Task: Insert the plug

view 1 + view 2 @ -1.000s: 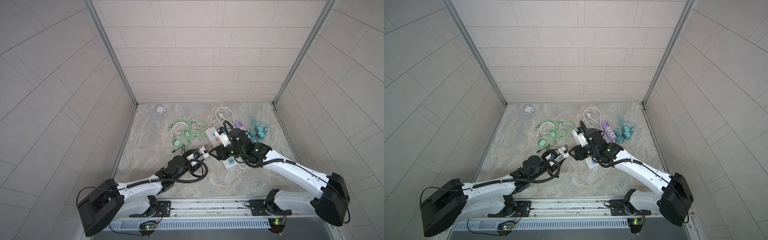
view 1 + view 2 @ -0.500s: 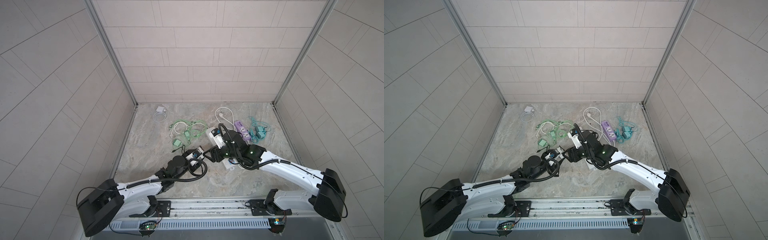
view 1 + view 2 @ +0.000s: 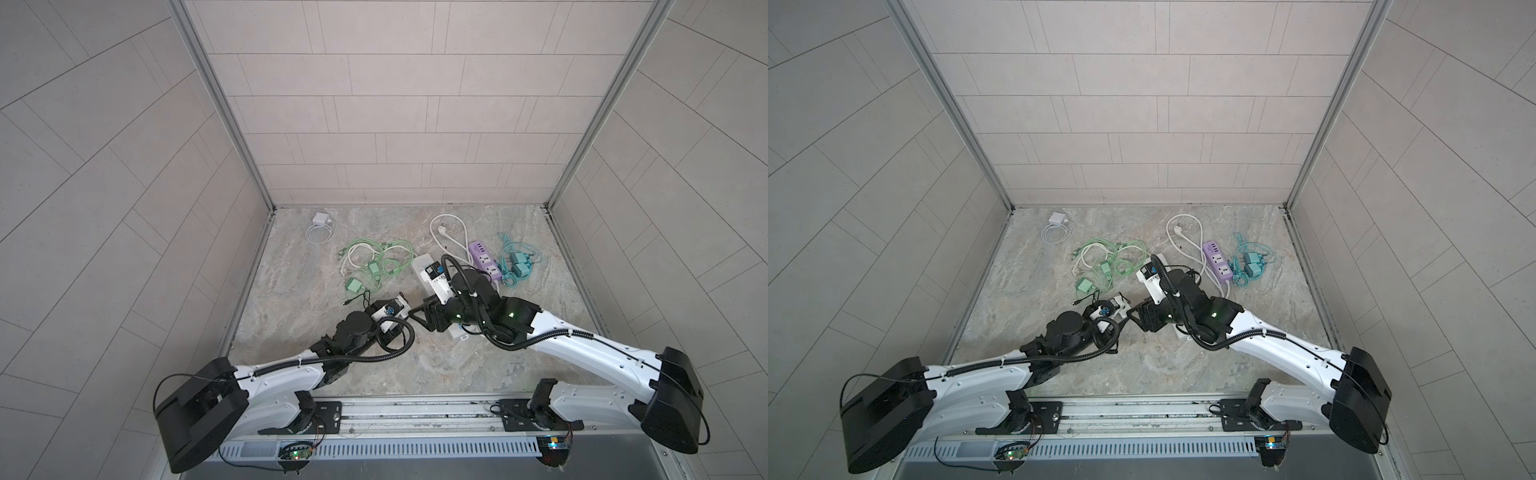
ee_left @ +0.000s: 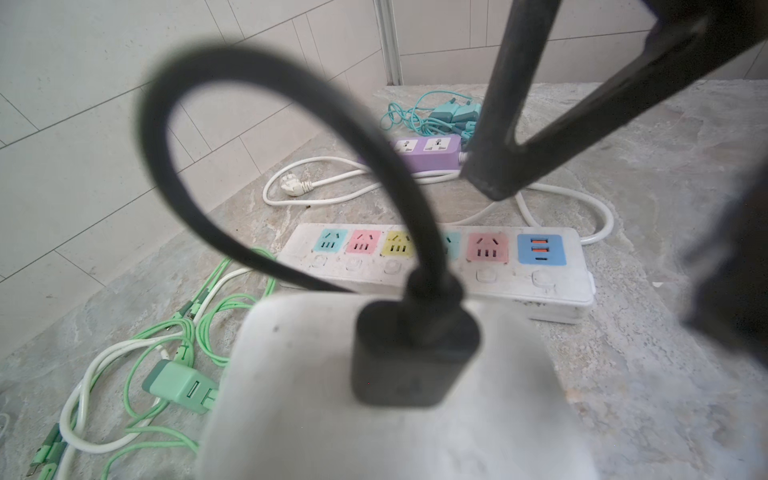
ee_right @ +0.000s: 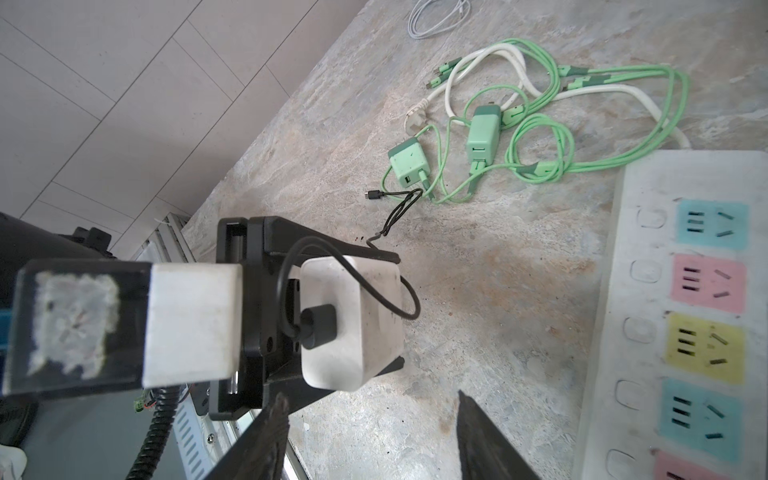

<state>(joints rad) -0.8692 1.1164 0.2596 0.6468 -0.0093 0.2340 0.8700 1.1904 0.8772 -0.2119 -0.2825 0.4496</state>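
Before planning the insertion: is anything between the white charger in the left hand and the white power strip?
Yes. The open right hand hangs above the gap between the charger and the power strip.

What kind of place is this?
Likely a robot test booth: the left arm and right arm mounted on a metal rail, tiled walls boxing in a stone-look tabletop holding a white power strip.
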